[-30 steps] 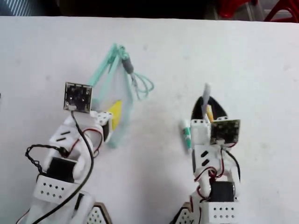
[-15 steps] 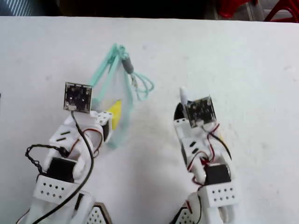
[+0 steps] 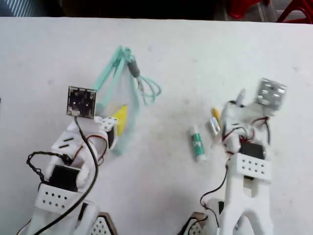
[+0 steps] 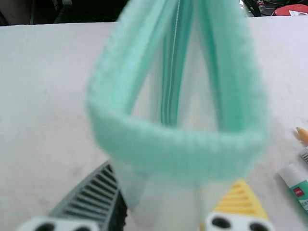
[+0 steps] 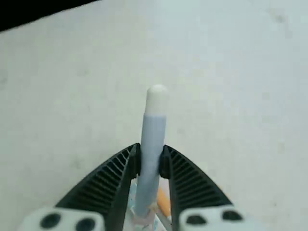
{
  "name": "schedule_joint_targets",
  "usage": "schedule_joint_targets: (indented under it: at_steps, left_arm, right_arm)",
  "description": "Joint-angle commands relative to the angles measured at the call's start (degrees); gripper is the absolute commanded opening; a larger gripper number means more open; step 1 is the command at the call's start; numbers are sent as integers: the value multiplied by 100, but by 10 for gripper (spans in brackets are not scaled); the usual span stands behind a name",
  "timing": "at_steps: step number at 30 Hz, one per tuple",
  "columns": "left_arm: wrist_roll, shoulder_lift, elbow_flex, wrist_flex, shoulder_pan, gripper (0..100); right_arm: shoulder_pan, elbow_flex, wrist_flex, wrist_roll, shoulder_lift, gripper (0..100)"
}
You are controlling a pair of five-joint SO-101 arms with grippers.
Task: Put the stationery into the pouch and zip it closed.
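Step in hand: carrying the pen [image 5: 155, 120] to the pouch [image 4: 178, 149]. The right gripper [image 5: 150, 156] has its fingers closed tight on the pen's barrel, with the pale cap projecting beyond the tips. The arm stands over the right side of the table [image 3: 220, 54], well apart from the pouch. The left gripper [image 4: 163, 211] clamps the near end of the teal pouch between its fingers. The mouth gapes and the zip is undone. A glue stick [image 3: 197, 143] and a small orange-tipped item [image 3: 214, 121] lie on the table between the arms. Next move, by judgement: swing the pen across to the open mouth, align the barrel with the opening, lower it in, then release. A firm left grip is required so that the mouth does not collapse.
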Motion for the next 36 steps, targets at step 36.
schedule_joint_targets:
  at_steps: [36]
  left_arm:
    - [-70, 4, -167, 53, 92, 214]
  right_arm:
    - [-3714, -3042, 1991, 3147, -3873, 17]
